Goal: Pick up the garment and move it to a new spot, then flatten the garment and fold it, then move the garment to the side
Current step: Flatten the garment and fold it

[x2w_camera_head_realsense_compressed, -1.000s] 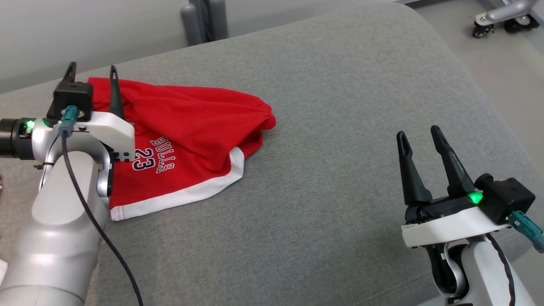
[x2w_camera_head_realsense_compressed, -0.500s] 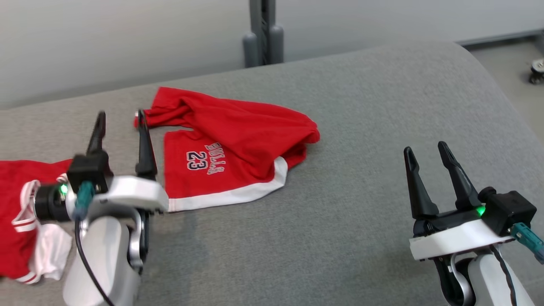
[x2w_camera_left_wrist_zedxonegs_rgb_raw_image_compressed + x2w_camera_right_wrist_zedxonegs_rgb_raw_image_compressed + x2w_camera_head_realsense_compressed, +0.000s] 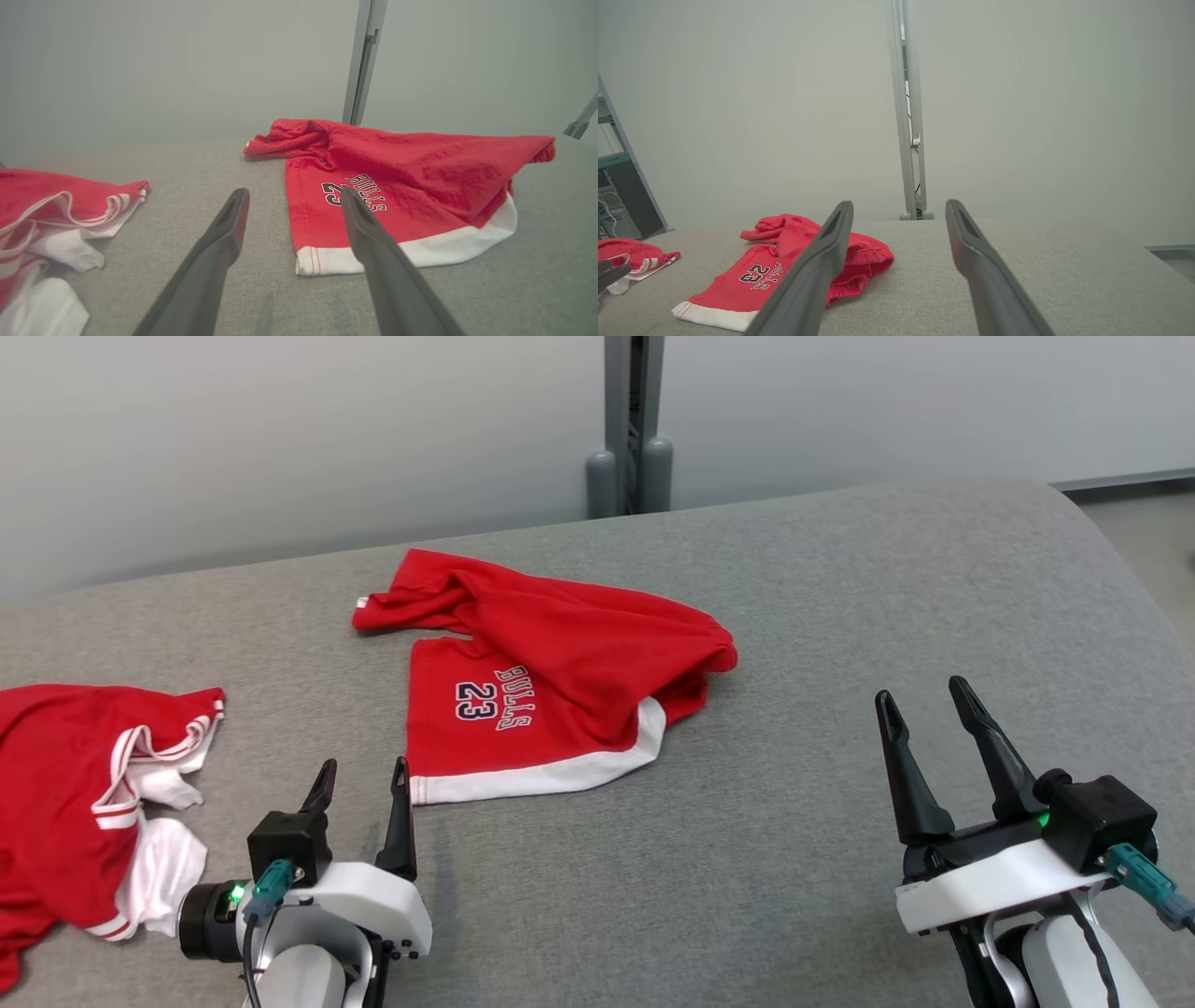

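The left pincer (image 3: 364, 765) has let go and pulled back. A second ago it stood over the left edge of the red shorts (image 3: 560, 700). Now it sits low on the grey worktop (image 3: 794, 644), with its right fingertip just short of the near corner of the white hem. Its two fingers are spread wide with nothing between them. The right pincer (image 3: 920, 693) is just as wide open and also empty, and it has kept its place well off to the right of the shorts. The head camera has also swung, which accounts for most of the shift in the picture and brings a second red and white garment (image 3: 65, 775) into view at the far left.

The shorts lie free in the middle of the worktop, rumpled, with one leg doubled over the printed panel. The move to a new spot looks finished, so flattening probably comes next.
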Robot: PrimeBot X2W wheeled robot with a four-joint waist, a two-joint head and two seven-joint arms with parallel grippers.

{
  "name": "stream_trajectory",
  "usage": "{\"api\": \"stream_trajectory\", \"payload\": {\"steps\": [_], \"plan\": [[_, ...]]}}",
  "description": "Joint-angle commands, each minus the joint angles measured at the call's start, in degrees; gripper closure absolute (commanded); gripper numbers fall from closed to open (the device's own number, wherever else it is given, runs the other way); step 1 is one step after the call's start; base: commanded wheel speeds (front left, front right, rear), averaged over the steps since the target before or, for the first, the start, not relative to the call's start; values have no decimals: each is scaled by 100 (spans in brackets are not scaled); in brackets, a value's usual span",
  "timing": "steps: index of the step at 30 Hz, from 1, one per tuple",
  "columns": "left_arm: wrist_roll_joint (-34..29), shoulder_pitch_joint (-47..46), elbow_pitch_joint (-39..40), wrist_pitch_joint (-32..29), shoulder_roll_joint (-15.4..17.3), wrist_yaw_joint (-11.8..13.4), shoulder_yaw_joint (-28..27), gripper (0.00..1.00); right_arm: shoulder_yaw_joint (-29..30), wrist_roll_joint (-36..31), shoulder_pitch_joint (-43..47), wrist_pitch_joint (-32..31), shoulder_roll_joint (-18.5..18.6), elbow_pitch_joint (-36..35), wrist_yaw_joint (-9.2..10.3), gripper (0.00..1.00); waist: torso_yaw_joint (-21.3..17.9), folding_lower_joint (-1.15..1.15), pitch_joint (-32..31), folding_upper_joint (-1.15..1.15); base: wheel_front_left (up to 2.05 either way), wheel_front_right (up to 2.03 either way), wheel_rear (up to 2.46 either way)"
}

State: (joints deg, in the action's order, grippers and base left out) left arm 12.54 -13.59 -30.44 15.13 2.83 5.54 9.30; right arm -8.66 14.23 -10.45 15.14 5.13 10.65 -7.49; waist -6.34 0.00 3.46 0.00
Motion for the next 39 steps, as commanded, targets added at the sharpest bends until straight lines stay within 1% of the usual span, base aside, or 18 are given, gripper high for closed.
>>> {"api": "stream_trajectory", "payload": {"steps": [1,3,8,10,13,18,21,22,23,24,26,29,35,39], "plan": [[84,-210,-227,-1,26,-34,17,0,4,36,-48,4,40,22,-1,0,-114,0,67,0,0,0,0],[130,-306,-642,-2,17,-36,97,0,-16,46,-52,4,35,37,-1,0,-209,0,105,0,0,0,0],[181,-731,-1602,-1,20,101,156,0,-46,89,-84,4,22,42,-1,0,-401,0,218,0,0,0,0],[176,-894,-1892,-1,24,100,164,0,-64,98,-96,4,22,37,-1,0,-458,0,271,0,0,0,0],[157,-1080,-2233,-2,23,48,209,0,-63,101,-128,4,34,32,-1,0,-508,0,337,0,0,0,0],[164,-1268,-2544,-1,24,65,223,0,-64,122,-166,4,45,36,-1,0,-547,0,414,0,0,0,0],[190,-1343,-2695,-2,21,-18,253,0,-72,136,-175,4,47,33,-1,0,-556,0,463,0,0,0,0],[259,-1363,-2744,-1,23,-77,247,42,-69,132,-181,4,44,32,-1,0,-554,0,478,0,0,0,0],[358,-1379,-2812,-2,25,-153,224,93,-65,134,-189,4,40,38,-1,0,-549,0,491,0,0,0,0],[406,-1416,-2856,-2,25,-216,222,100,-60,135,-196,4,39,46,-1,0,-541,0,506,0,0,0,0],[446,-1481,-2908,-2,19,-262,271,100,-48,139,-212,5,40,59,-1,0,-510,0,540,0,0,0,0],[473,-1514,-2747,-1,26,-259,271,100,-9,138,-210,4,45,71,-1,0,-434,0,572,0,0,0,0],[352,-1255,-1938,-2,24,-110,232,100,16,197,-234,4,63,253,-1,0,-157,0,491,0,0,0,0],[356,-944,-1369,-1,20,-90,334,100,-53,267,-254,5,78,534,-1,0,118,0,336,0,0,0,0]]}}
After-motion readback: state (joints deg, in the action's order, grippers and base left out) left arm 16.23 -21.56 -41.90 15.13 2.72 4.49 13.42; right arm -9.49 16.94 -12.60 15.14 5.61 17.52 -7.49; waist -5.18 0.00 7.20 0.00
